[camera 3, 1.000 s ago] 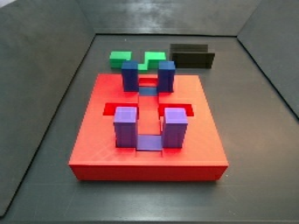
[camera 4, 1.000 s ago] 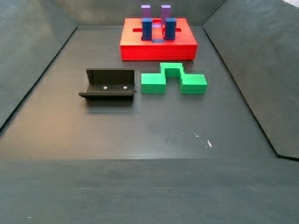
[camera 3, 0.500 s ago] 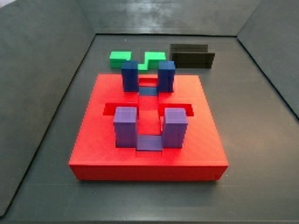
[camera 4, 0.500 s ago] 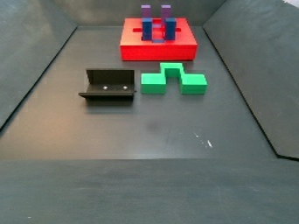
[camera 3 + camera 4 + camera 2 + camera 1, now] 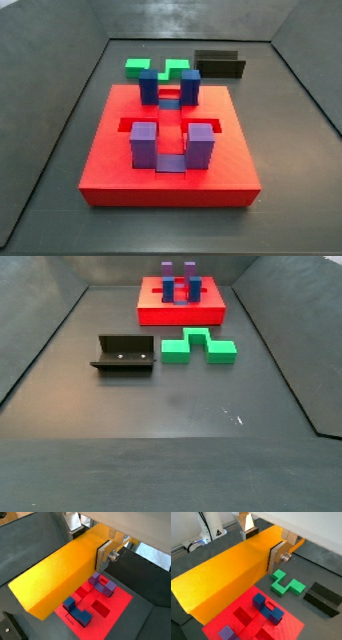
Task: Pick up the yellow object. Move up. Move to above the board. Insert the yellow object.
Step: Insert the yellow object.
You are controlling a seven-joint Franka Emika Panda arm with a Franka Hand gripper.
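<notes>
My end effector (image 5: 264, 542) clamped on yellow object (image 5: 228, 574), high above board (image 5: 254, 624); out of both side views. Pickup, lift, transfer judged done. Insertion left.

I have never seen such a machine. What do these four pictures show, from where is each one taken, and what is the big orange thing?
It is a robot arm with a two-finger gripper. Two cameras sit on its wrist and look down past the fingers; two others stand beside the table, and the arm is out of their sight. The big orange thing is the yellow object, a long bar clamped between the fingers, hanging above the board. The board is a red slab with blue and purple posts. On the floor lie also a green block and a dark fixture.
</notes>
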